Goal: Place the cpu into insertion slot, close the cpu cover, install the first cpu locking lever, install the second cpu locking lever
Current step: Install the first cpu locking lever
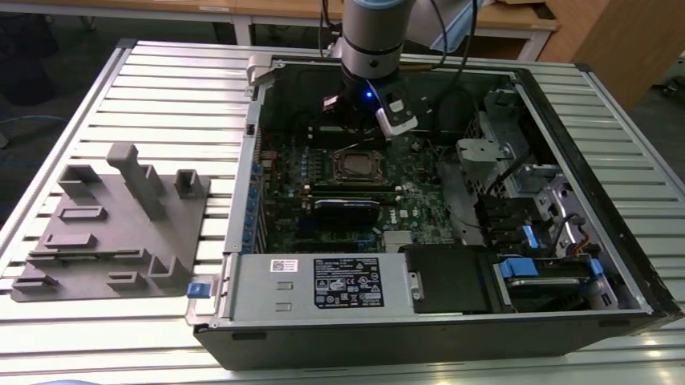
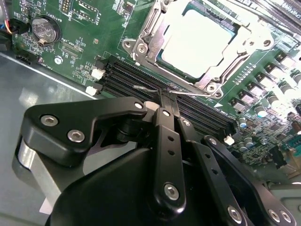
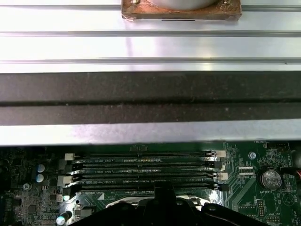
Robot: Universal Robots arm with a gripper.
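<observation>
Exterior view, left to right: a grey fixture block [image 1: 118, 216] lies well to the side of the gripper [image 1: 362, 127], which hangs inside the open computer case [image 1: 428, 346]. Its fingers [image 2: 164, 136] are drawn together (second wrist view), with the tips at a thin wire locking lever [image 2: 193, 92]. Whether they pinch it cannot be told. Just beyond the tips, the cpu [image 2: 195, 42], square and dull silver, sits in the insertion slot [image 1: 357, 165]. The cpu cover [image 2: 151, 28], a silvery frame, lies flat around it.

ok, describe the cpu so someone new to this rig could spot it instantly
Inside the open computer case on the slatted table lies a green circuit board. Toward its middle sits a square silvery cpu cover. The cpu is the flat, pale silver-grey square in that frame's window, unlike the long narrow black slots beside it.
</observation>
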